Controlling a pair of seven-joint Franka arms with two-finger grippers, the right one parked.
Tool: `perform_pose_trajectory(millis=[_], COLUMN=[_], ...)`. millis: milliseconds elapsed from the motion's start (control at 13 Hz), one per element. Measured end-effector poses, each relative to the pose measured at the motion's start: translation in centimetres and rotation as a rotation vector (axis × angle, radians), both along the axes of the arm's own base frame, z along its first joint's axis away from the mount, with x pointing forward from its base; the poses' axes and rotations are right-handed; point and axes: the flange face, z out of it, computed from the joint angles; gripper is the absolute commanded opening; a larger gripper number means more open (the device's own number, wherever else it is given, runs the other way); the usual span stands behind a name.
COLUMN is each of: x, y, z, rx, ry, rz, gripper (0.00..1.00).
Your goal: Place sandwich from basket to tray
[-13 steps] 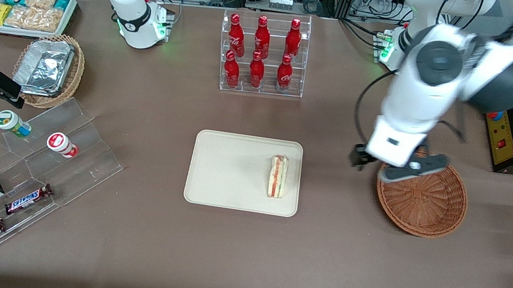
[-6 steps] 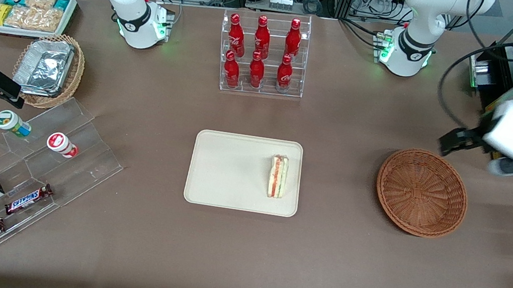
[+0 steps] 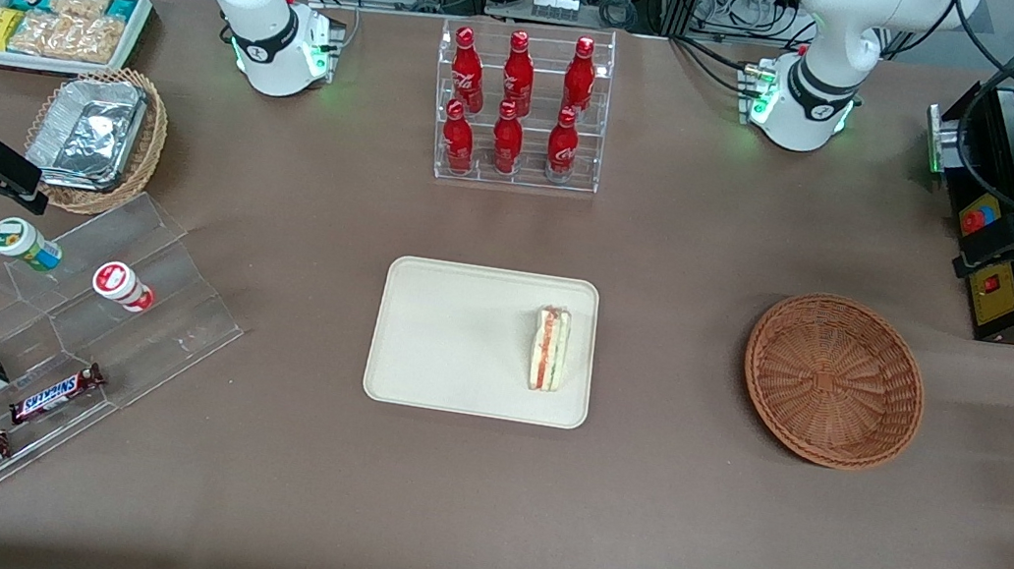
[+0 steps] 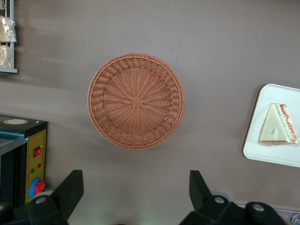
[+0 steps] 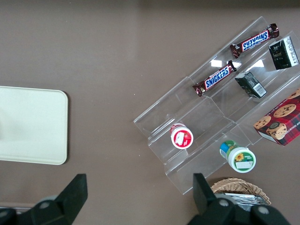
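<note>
Sandwich (image 3: 549, 348): stood on its edge on the tray (image 3: 447, 356), near the tray edge that faces the basket; the placing is judged done.
Basket (image 3: 834, 380): left empty, toward the working arm's end of the table (image 3: 475, 508).
Gripper (image 4: 136, 197): held high above the table beside the basket, fingers spread wide, nothing gripped.
</note>
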Motion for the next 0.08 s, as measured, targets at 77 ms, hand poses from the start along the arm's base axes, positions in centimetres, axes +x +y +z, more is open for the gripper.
perform_pose_trajectory(millis=[77], x=[0.06], y=[-0.07], z=[-0.11], rx=[0.004], ry=[0.002], rz=[-0.005], gripper=[1.00])
